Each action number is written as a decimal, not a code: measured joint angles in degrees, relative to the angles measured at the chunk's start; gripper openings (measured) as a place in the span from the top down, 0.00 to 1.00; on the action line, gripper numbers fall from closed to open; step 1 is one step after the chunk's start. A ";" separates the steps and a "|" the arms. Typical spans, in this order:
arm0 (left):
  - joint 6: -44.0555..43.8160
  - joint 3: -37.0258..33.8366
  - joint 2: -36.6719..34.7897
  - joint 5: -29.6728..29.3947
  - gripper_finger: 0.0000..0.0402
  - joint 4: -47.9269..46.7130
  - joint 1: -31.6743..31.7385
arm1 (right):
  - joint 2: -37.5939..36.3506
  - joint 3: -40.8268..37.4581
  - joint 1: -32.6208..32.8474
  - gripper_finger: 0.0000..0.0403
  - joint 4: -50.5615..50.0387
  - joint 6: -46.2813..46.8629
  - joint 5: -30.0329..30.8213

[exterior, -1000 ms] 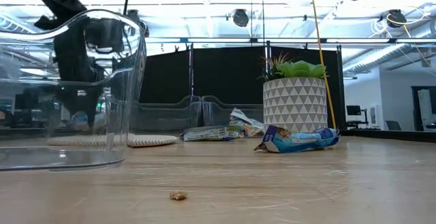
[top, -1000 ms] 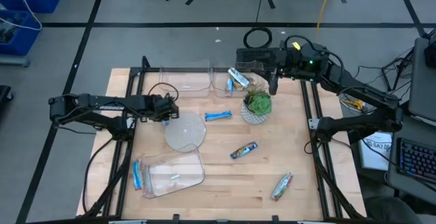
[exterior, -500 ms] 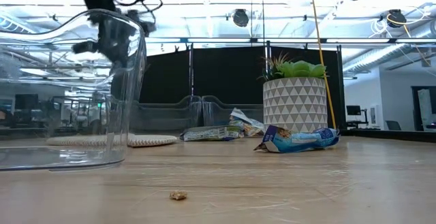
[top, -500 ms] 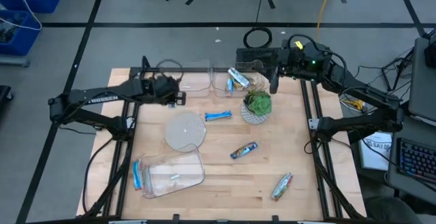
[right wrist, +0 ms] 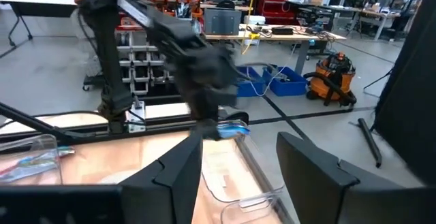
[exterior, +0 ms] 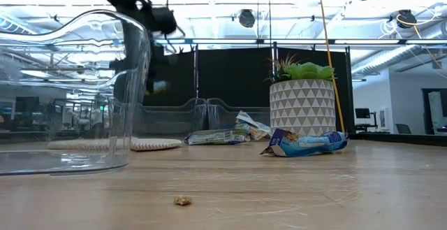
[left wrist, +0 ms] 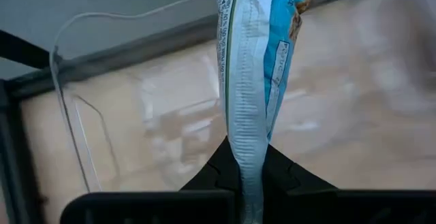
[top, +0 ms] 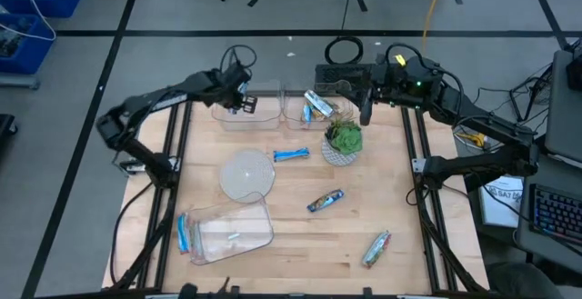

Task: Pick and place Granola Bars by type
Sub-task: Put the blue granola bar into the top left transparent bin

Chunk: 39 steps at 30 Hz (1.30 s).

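My left gripper (top: 244, 102) hangs over the left of two clear tubs (top: 259, 110) at the table's far edge, shut on a bright blue granola bar (left wrist: 255, 60). My right gripper (right wrist: 238, 183) waits open above the far right corner (top: 366, 110), touching nothing. The neighbouring far tub holds bars (top: 316, 105). Loose on the wood lie a blue bar (top: 291, 155), a dark bar (top: 325, 200) and a silver-green bar (top: 376, 248). Another blue bar (top: 185, 234) lies against an upright tub (top: 232, 230). My left gripper pinches one end of the blue bar (left wrist: 246, 142) between its two fingers, which close on the wrapper's flat faces. The bar runs on past the fingertips, in line with them. It is lifted clear, over the clear tub (left wrist: 157, 115).
A potted green plant (top: 343, 142) stands right of the table's middle, near the far tubs. A round woven mat (top: 247, 174) lies flat at the table's centre-left. A crumb (exterior: 183, 200) sits on the wood by the near edge. The near right part of the table is bare but for the silver-green bar.
My left gripper has risen from beside the round mat and swung toward the table's far edge and a little right. It now hangs over the left far tub with the blue bar in its fingers. My right arm has kept still.
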 joint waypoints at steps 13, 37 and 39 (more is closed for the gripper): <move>8.57 0.07 12.65 1.51 0.91 -1.76 5.65 | 7.50 0.02 18.91 0.52 -11.68 0.00 3.21; 12.68 0.05 6.83 7.90 0.62 -3.06 5.26 | 27.79 -18.74 37.07 0.49 -5.16 0.69 5.73; 13.03 0.05 4.65 8.55 0.57 -3.17 4.61 | 28.55 -19.81 36.38 0.49 -5.00 -0.28 5.73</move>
